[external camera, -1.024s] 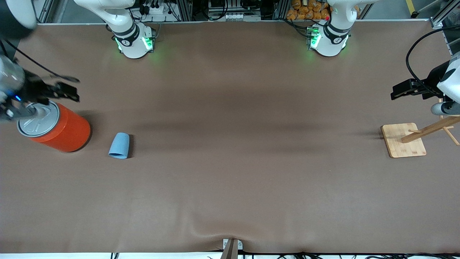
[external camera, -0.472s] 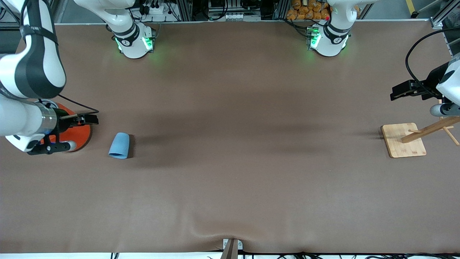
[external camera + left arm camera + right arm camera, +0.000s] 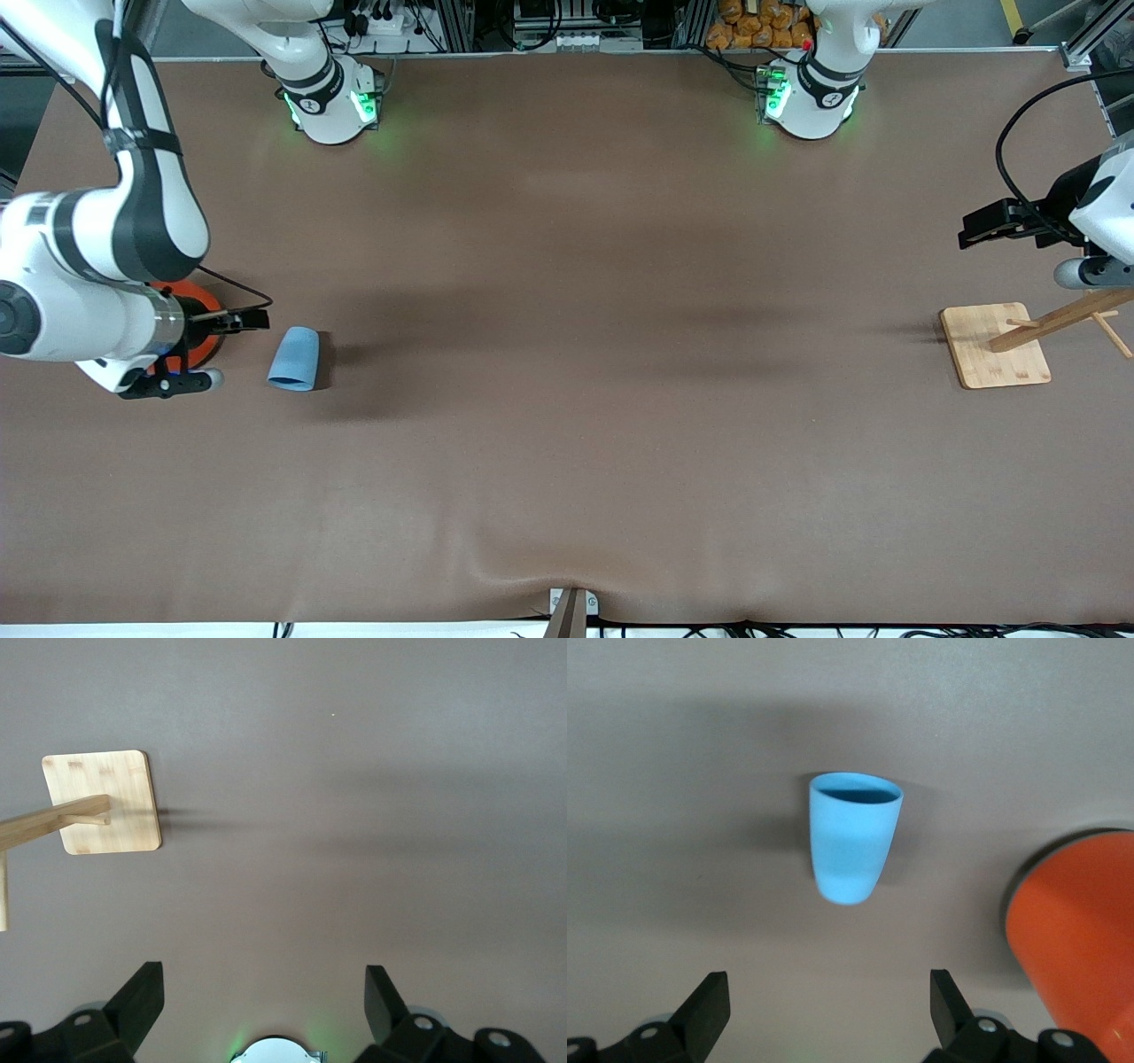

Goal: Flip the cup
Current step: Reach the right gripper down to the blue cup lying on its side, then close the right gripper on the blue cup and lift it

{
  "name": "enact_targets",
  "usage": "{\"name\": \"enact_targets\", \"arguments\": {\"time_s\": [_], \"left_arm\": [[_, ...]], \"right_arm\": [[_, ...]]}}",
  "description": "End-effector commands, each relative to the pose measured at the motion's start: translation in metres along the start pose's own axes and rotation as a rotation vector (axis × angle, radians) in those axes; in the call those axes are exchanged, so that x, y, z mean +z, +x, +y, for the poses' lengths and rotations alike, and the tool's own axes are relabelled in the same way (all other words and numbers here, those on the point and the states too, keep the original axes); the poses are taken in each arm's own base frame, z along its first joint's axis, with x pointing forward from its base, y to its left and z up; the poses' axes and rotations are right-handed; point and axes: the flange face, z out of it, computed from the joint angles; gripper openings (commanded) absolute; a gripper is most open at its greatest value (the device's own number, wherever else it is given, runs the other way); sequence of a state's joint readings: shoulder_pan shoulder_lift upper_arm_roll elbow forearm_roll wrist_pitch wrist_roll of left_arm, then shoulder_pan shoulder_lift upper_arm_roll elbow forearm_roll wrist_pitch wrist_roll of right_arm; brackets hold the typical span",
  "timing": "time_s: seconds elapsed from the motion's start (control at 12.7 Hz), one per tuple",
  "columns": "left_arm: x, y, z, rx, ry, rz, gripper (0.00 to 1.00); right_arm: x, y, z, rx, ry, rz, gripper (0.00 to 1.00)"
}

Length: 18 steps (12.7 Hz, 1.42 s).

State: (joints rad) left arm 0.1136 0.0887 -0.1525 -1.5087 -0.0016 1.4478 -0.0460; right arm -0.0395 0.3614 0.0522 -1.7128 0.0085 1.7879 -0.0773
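Approach step: the right gripper (image 3: 824, 1005) hangs over the orange can (image 3: 197, 341) at the right arm's end of the table (image 3: 567, 266), jaws wide and empty.

The light-blue cup (image 3: 294, 359) lies on its side just beside the can, rim toward the front camera. Next move — descend and straddle the cup body; the can crowds one side.

The left gripper (image 3: 261, 1005) waits wide open and empty above the bamboo stand (image 3: 994, 345) — well apart.
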Motion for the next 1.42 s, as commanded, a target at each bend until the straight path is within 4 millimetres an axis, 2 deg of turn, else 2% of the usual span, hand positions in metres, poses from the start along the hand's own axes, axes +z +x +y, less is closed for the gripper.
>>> {"name": "enact_targets", "arguments": {"time_s": [0.0, 0.08, 0.16, 0.39, 0.63, 0.71, 0.79, 0.94, 1.1, 1.18, 1.26, 1.34], "left_arm": [[0.002, 0.001, 0.01, 0.005, -0.005, 0.0, 1.0], [0.009, 0.005, 0.009, 0.006, -0.007, -0.013, 1.0], [0.013, 0.009, 0.007, 0.005, -0.008, -0.021, 1.0], [0.032, 0.024, 0.008, 0.007, -0.023, -0.028, 1.0], [0.064, 0.047, 0.007, 0.006, -0.04, -0.055, 1.0], [0.072, 0.055, 0.003, 0.007, -0.048, -0.052, 1.0], [0.091, 0.07, -0.003, -0.003, -0.088, -0.055, 1.0], [0.12, 0.088, -0.015, -0.022, -0.106, -0.067, 1.0], [0.154, 0.103, -0.047, -0.071, -0.117, -0.091, 1.0], [0.158, 0.105, -0.049, -0.068, -0.122, -0.091, 1.0], [0.158, 0.105, -0.041, -0.058, -0.121, -0.09, 1.0], [0.159, 0.106, -0.038, -0.052, -0.118, -0.089, 1.0]], "right_arm": [[0.044, -0.004, 0.004, 0.009, 0.013, 0.036, 1.0], [0.064, -0.005, 0.009, 0.018, 0.012, 0.062, 1.0], [0.074, -0.005, 0.008, 0.014, 0.009, 0.088, 1.0], [0.091, 0.003, 0.006, 0.002, 0.007, 0.105, 1.0], [0.111, 0.012, 0.007, 0.003, 0.008, 0.118, 1.0], [0.118, 0.014, 0.008, 0.003, 0.009, 0.116, 1.0], [0.124, 0.015, 0.009, 0.005, 0.01, 0.112, 1.0], [0.135, 0.019, 0.007, 0.001, 0.01, 0.113, 1.0], [0.14, 0.021, 0.011, 0.008, 0.011, 0.113, 1.0], [0.141, 0.021, 0.011, 0.008, 0.011, 0.119, 1.0], [0.143, 0.022, 0.012, 0.009, 0.011, 0.12, 1.0], [0.144, 0.023, 0.012, 0.008, 0.011, 0.126, 0.9]]}}
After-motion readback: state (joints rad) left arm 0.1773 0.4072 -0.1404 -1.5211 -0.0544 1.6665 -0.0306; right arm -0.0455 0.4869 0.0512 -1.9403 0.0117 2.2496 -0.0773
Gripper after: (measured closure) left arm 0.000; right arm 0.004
